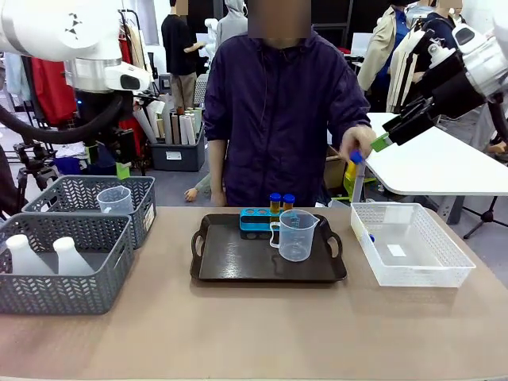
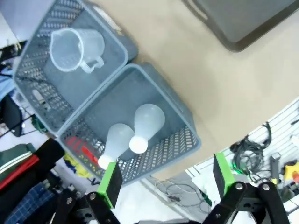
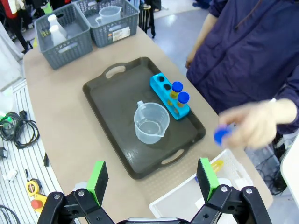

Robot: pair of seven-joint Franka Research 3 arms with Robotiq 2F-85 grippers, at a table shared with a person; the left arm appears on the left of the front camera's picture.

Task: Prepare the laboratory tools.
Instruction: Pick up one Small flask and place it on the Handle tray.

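Note:
A dark tray [image 1: 238,262] holds a blue rack [image 1: 254,221] with two blue-capped amber tubes [image 1: 281,202] and a clear handled beaker [image 1: 295,236]. The person's hand [image 1: 357,143] holds another blue-capped tube [image 1: 355,157] above the white lattice basket [image 1: 444,254], where one more tube [image 1: 371,236] lies. My right gripper [image 3: 152,179] is open and high over the white basket, close to that hand. My left gripper [image 2: 167,179] hangs open above a grey basket [image 2: 182,140] with two white flasks [image 2: 147,122]. A second beaker [image 2: 77,49] sits in the basket behind.
Both grey baskets [image 1: 48,294] stand at the table's left, the white lattice basket at its right. The bare tabletop [image 1: 262,333] stretches along the front edge. The person stands close behind the tray at the far side. Cables and tools lie on a white slatted surface.

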